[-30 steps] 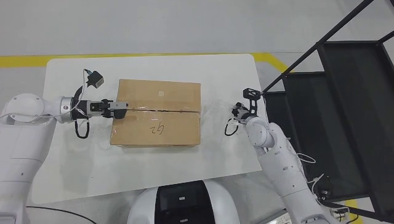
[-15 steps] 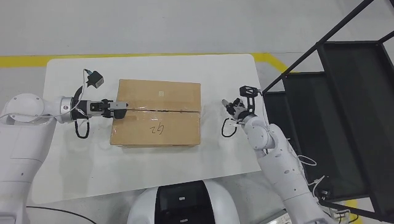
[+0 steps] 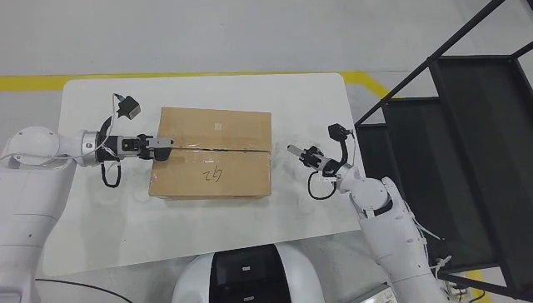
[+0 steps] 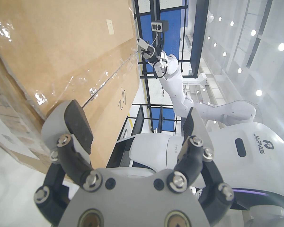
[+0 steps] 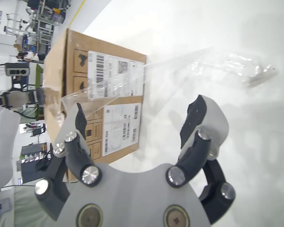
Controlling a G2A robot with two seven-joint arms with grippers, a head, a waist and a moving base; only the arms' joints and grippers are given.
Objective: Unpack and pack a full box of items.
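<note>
Jaws apart; brown box (flaps closed).

A white bench is standing on a pale grey floor. A yellow line is running along its far side, a black rack is sitting beside it, and ceiling lights are shining.

The box is sitting at the middle of the table. The left gripper is resting at the box's left end, its tips lying over the top's edge at the centre seam. The right gripper is hanging just off the box's right end, apart from it. A stepped rack is standing farther right of the box, past the table.
</note>
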